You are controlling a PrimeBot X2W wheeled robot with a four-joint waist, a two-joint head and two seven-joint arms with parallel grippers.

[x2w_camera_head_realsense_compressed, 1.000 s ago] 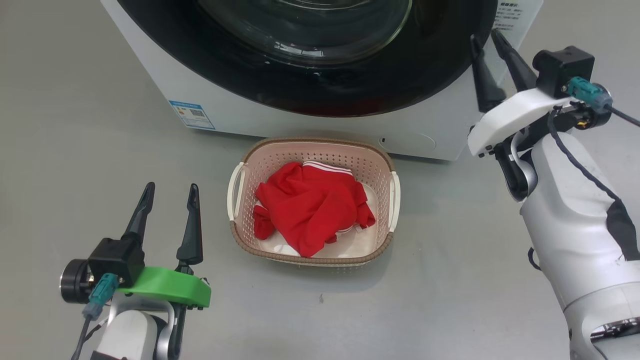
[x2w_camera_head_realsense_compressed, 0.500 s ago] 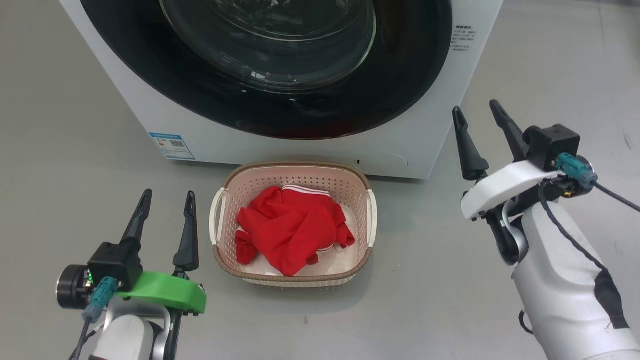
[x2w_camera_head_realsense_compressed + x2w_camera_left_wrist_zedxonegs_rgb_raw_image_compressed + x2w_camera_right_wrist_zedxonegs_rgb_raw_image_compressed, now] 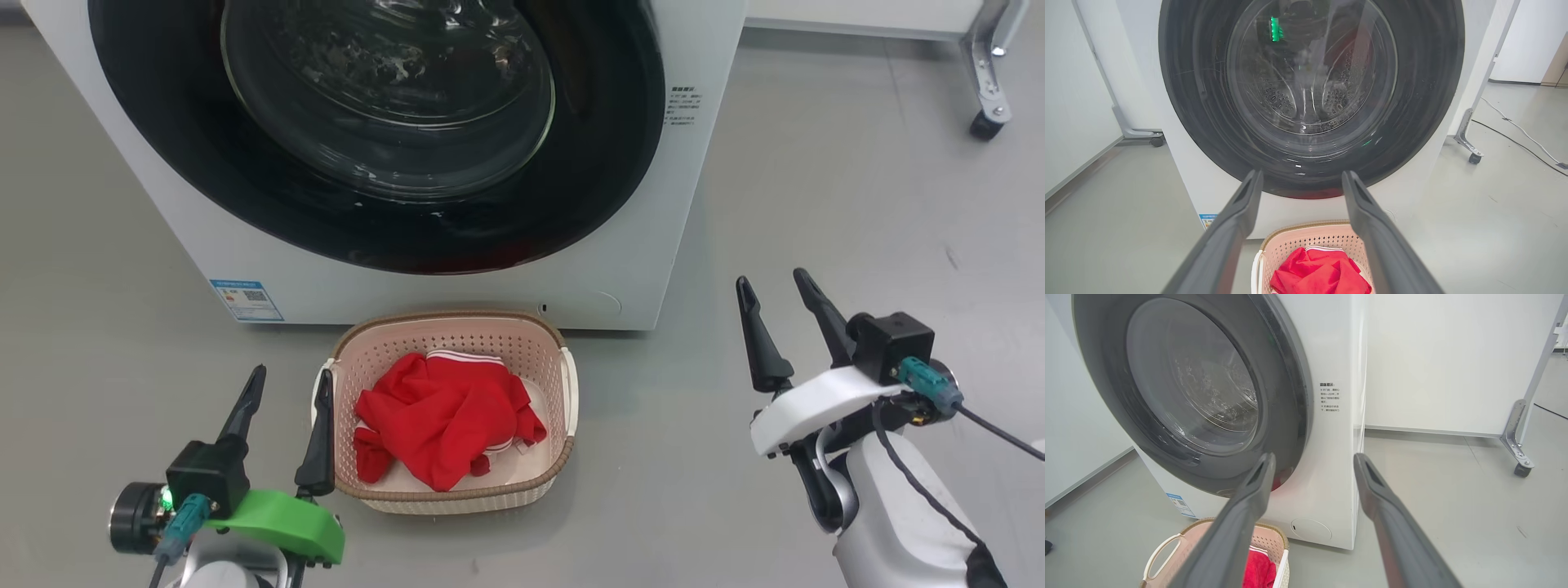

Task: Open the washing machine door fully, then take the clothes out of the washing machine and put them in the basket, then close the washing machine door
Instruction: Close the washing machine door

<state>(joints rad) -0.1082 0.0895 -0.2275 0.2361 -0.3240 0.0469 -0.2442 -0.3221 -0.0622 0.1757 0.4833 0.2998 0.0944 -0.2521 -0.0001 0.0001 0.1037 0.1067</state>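
Note:
The washing machine [image 3: 678,204] stands ahead, and the washing machine door [image 3: 588,163] lies shut against its front, black rim around the glass bowl. On the floor before it sits the basket [image 3: 451,316] with the red clothes [image 3: 441,416] heaped inside. My left gripper [image 3: 292,376] is open and empty just left of the basket, its inner finger by the basket's left handle. My right gripper [image 3: 771,279] is open and empty, off to the right of the basket and clear of the machine. In the left wrist view my left gripper [image 3: 1302,174] faces the door [image 3: 1188,102] over the basket [image 3: 1306,226] and clothes [image 3: 1318,273]. The right gripper [image 3: 1314,456] points at the machine's right front corner [image 3: 1331,465].
A blue sticker [image 3: 245,300] is on the machine's lower left. A metal frame leg on a caster [image 3: 986,90] stands at the far right, with a cable [image 3: 1515,126] on the floor near it. White wall panels [image 3: 1433,363] stand behind. Bare grey floor [image 3: 816,204] lies around both arms.
My right gripper has drawn back from the door's right edge and opened wider. The head camera has tilted up, showing more of the machine. The left gripper has shifted slightly nearer the basket's left handle; the basket and clothes stay put.

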